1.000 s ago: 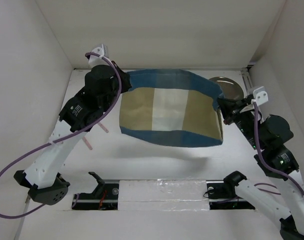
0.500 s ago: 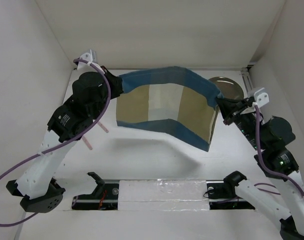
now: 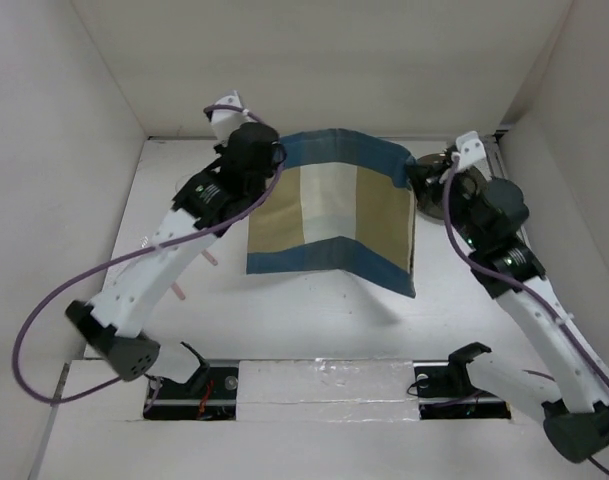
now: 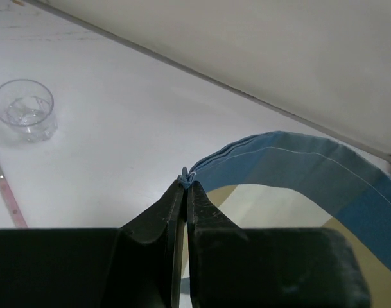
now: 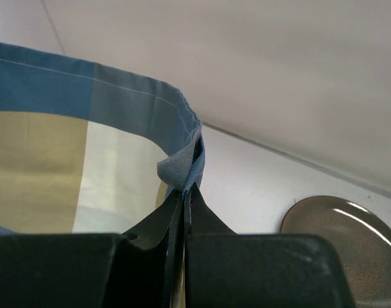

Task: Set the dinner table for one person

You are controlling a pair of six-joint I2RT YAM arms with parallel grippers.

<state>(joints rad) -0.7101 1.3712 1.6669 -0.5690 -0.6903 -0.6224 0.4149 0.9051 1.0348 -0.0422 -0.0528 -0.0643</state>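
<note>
The white surface spreads under everything, and its near part lies bare below the placemat. I judge it hard, flat and fixed. It offers nothing to grip, only a place to lay things, and looks matte enough that cloth should not slide on it.

The placemat hangs above it, blue-edged with tan and pale panels. Its near edge droops and its right side folds downward. It looks light and limp, so it is best held by its far corners and pulled taut. The left claw is pinched tight on the placemat's far-left corner. The right claw is pinched on the far-right corner, where the hem bunches.

Beyond the placemat to the left stands a clear glass. Beyond it to the right lies a dark plate. Both rest on the surface.
</note>
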